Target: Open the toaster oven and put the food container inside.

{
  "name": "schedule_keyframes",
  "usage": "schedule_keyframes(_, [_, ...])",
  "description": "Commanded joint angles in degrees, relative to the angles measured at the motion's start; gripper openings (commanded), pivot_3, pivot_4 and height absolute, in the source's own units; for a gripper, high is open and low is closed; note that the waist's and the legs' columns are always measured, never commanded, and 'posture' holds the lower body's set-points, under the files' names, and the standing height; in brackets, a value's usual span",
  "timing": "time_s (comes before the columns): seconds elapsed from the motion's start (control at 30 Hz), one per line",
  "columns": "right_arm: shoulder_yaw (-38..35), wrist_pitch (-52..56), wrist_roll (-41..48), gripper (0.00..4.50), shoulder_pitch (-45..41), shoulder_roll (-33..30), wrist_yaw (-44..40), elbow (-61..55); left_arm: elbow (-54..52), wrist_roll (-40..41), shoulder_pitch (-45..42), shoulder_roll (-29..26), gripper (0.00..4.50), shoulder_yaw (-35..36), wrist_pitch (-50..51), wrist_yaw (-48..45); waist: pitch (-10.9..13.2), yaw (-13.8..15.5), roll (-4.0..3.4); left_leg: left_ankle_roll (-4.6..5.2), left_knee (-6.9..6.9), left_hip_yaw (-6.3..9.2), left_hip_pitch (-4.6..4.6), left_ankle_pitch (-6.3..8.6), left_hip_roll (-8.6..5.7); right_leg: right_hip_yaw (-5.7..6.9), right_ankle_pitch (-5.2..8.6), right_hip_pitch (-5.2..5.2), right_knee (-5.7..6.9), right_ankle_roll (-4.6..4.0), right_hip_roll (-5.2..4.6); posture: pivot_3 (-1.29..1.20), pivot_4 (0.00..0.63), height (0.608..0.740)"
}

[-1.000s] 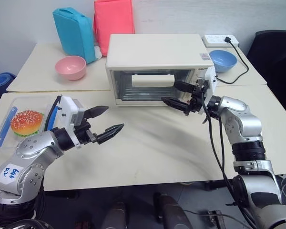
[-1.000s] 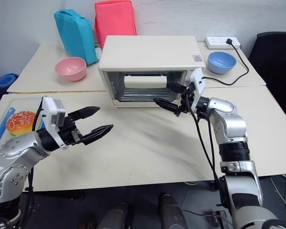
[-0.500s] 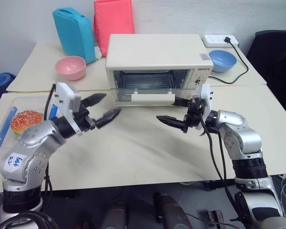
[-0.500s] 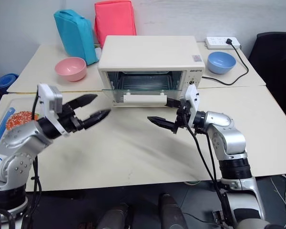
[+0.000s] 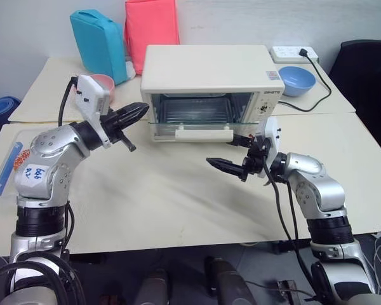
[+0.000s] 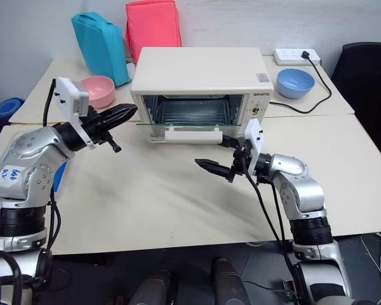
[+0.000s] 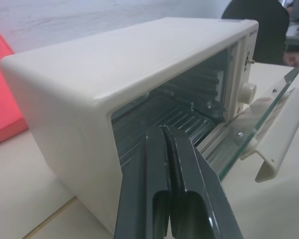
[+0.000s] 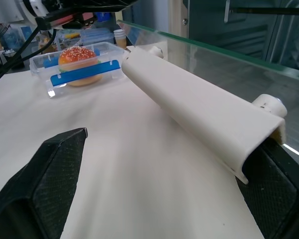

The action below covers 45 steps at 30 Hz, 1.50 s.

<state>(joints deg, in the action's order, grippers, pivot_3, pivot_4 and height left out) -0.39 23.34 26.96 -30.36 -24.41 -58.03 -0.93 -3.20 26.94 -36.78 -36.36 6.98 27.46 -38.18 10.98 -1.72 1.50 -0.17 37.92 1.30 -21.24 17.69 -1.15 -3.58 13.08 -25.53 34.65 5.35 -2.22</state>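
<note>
Left eye view: container (image 8: 82,67) lies far left, behind the left gripper (image 5: 138,112), whose fingers are pressed together, pointing at the open oven (image 5: 209,82). Its door handle (image 5: 203,133) sits just beyond the right gripper (image 5: 236,154), fingers spread wide.

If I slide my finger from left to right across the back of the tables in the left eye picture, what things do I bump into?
Blue padded bag → red padded bag → cream-white boxy toaster oven → round blue bowl.
</note>
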Motion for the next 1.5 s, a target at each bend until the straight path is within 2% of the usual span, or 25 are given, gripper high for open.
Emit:
schedule_keyframes(0.03, [-0.49,-0.31,1.69,4.50,0.85,0.09,0.59,-4.27,1.84,-2.09,-2.84,0.62,0.04,-2.17,-3.06,-2.62,0.00,0.07,0.00,0.00,0.00,0.01,0.00,0.00,-0.01,0.01,0.00,0.00,0.01,0.00,-0.01,0.00,0.150,0.740])
schedule_keyframes(0.2, [-2.22,0.57,1.86,4.50,3.53,-1.40,2.66,-6.43,2.81,-2.47,-2.87,0.83,0.04,-4.19,-3.30,-6.61,0.00,0.03,0.00,0.00,-0.03,0.03,-0.02,0.00,0.00,0.02,0.00,0.00,-0.01,0.00,-0.01,0.00,0.150,0.740])
schedule_keyframes(0.4, [-5.87,2.11,2.34,4.50,9.95,-6.40,4.50,-10.38,1.34,-3.51,0.39,0.62,0.04,-5.62,-3.77,-9.44,0.00,0.18,0.00,0.01,-0.02,0.03,-0.02,0.00,-0.04,0.02,0.00,0.01,-0.02,0.00,-0.06,0.00,0.150,0.740])
schedule_keyframes(0.53, [-10.59,3.73,3.84,4.50,18.10,-12.65,3.05,-15.06,-0.96,-3.47,2.85,0.42,0.04,-6.07,-2.78,-9.78,0.00,0.25,0.00,0.02,-0.01,0.04,-0.03,0.00,-0.04,0.01,0.00,0.01,-0.10,0.00,-0.05,0.00,0.150,0.740])
schedule_keyframes(0.7, [-18.32,8.75,11.84,4.50,25.79,-20.65,-1.58,-22.43,-3.34,-7.31,8.45,-0.56,0.04,-9.39,-2.20,-9.10,0.00,-0.02,-0.01,0.05,0.00,-0.07,0.04,0.01,-0.04,-0.09,0.01,0.04,-0.17,0.02,-0.03,0.00,0.150,0.740])
schedule_keyframes(0.93, [-21.82,14.66,23.12,4.50,20.84,-25.67,-2.47,-27.89,1.12,-14.09,10.38,0.68,0.04,-13.15,-3.57,-6.54,0.00,0.11,0.01,0.06,0.13,-0.15,0.14,0.00,0.05,-0.21,0.01,0.08,-0.02,0.03,0.50,0.00,0.150,0.740])
schedule_keyframes(1.1, [-15.42,15.19,25.64,4.50,11.83,-27.51,-6.95,-28.20,-2.25,-12.94,12.93,0.31,0.04,-10.14,0.43,-4.86,0.00,0.02,0.01,0.08,0.12,-0.15,0.13,0.02,0.08,-0.23,0.01,0.07,-0.10,0.03,0.38,0.00,0.150,0.740])
schedule_keyframes(1.17, [-12.57,14.84,24.91,4.50,8.38,-26.68,-7.68,-26.68,-7.24,-9.29,15.53,-0.29,0.42,-6.83,3.18,-5.39,0.00,-0.09,0.01,0.06,0.11,-0.15,0.13,0.03,0.16,-0.21,0.01,0.07,-0.12,0.03,0.21,0.00,0.150,0.740])
schedule_keyframes(1.3, [-5.67,12.99,22.16,4.50,1.70,-23.51,-10.49,-22.09,-22.43,-2.46,23.56,1.21,1.48,4.74,11.98,1.68,0.03,-0.05,0.05,0.03,0.09,-0.13,0.07,0.06,0.25,-0.19,0.02,0.02,-0.14,0.01,0.17,0.00,0.150,0.740])
schedule_keyframes(1.4, [-1.19,10.98,19.57,4.50,-2.45,-20.96,-13.74,-18.30,-34.33,3.97,30.25,7.29,2.37,17.94,21.00,12.50,0.02,0.15,0.05,0.02,0.10,-0.07,0.04,0.07,0.23,-0.09,0.02,0.02,-0.17,0.01,0.08,0.00,0.150,0.740])
schedule_keyframes(1.5, [1.70,8.93,17.02,4.50,-5.97,-18.90,-16.74,-13.64,-42.14,11.73,33.72,15.81,3.31,31.35,28.25,24.60,0.02,0.18,0.06,0.03,0.12,-0.04,0.02,0.07,0.17,-0.03,0.01,0.04,-0.21,0.02,0.00,0.00,0.150,0.740])
